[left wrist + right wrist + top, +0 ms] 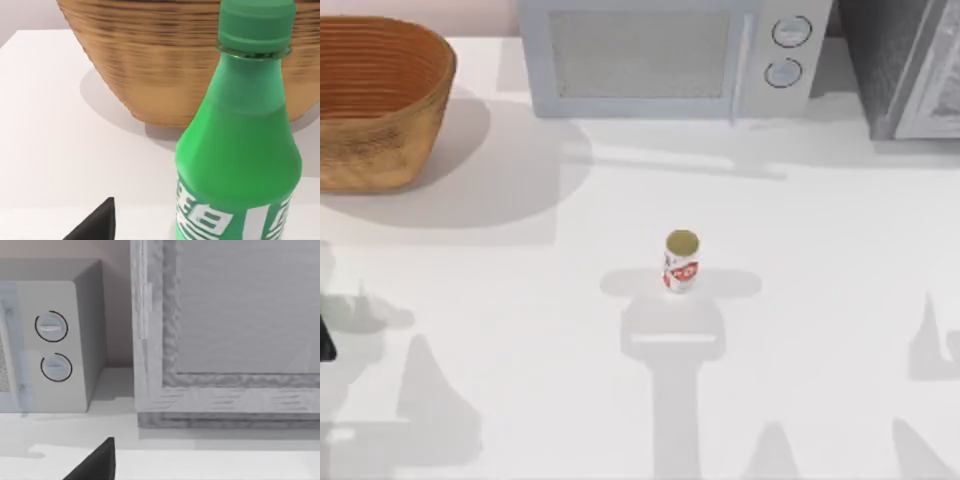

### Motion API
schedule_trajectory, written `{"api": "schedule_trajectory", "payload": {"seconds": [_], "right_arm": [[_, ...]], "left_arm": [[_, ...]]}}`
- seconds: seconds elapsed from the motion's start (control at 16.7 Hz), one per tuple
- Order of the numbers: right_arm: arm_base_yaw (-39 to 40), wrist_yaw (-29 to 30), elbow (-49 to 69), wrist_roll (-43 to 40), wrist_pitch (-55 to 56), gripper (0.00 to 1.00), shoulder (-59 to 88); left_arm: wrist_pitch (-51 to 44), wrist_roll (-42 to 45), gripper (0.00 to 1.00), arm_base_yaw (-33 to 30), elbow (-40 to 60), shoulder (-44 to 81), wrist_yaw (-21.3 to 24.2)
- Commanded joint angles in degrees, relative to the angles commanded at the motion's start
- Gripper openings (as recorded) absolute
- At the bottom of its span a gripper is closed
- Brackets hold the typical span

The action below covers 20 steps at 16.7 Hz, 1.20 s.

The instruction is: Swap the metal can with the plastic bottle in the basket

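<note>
Left gripper (98, 223): the green plastic bottle (239, 145) is upright just ahead of it, outside the wicker basket (150, 65) that rises behind the bottle; this gripper is open, not clamped on the bottle. Right gripper (98, 463) faces the microwave (50, 340) and a grey cabinet (240, 315), and we cannot read its grip. We log the metal can (681, 262) upright mid-table (820, 300), well apart from the basket.

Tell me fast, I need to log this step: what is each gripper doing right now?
Left gripper: open, facing the plastic bottle close in front of the basket.
Right gripper: cannot be told; its wrist view faces the microwave.
</note>
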Motion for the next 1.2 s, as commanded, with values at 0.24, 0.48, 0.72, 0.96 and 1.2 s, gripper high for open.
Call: {"api": "schedule_trajectory", "payload": {"seconds": [0.24,0.48,0.72,0.96,1.2], "right_arm": [[0.0,0.0,0.0,0.0,0.0,1.0,0.0],[0.0,0.0,0.0,0.0,0.0,1.0,0.0],[0.0,0.0,0.0,0.0,0.0,1.0,0.0],[0.0,0.0,0.0,0.0,0.0,1.0,0.0],[0.0,0.0,0.0,0.0,0.0,1.0,0.0]], "left_arm": [[6.6,0.4,1.0,2.0,-0.2,8.0,1.7],[7.1,0.4,1.0,2.2,-0.3,8.6,1.8],[5.5,0.0,1.0,0.3,2.1,9.5,0.0],[1.6,-1.1,1.0,-4.0,10.4,12.5,-4.2],[0.3,-1.4,1.0,-5.5,12.2,13.5,-5.6]]}}
